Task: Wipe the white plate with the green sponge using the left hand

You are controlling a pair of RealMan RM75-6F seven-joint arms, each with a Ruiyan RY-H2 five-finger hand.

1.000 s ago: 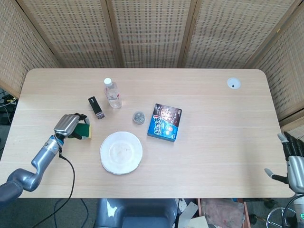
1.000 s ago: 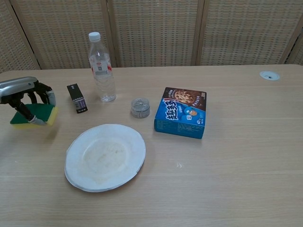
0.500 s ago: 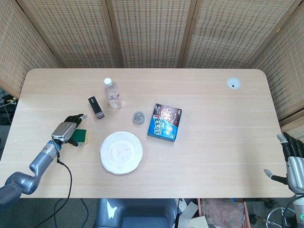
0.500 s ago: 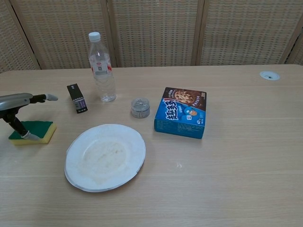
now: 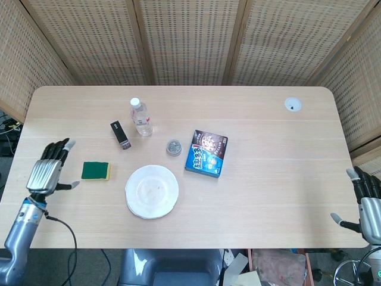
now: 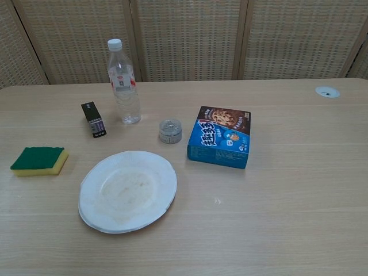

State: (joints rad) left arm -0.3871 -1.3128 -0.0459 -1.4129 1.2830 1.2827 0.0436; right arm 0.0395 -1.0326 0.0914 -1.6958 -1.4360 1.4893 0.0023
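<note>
The sponge (image 5: 96, 171) lies flat on the surface (image 5: 268, 149), green side up, at 9 o'clock from the plate (image 5: 152, 191), with bare wood between them. The left robot hand (image 5: 47, 173) sits at 9 o'clock of the sponge, near the left edge, fingers spread wide and holding nothing, clear of the sponge. The plate sits near the front edge, with open wood at its 3 and 6 o'clock. At its 12 o'clock stand a small tin (image 5: 174, 147) and, further back, a bottle (image 5: 141, 117); a black box (image 5: 121, 135) lies at 11, a blue box (image 5: 207, 153) at 2. The right robot hand (image 5: 366, 202) hangs just off the surface's right front corner, fingers apart, empty.
</note>
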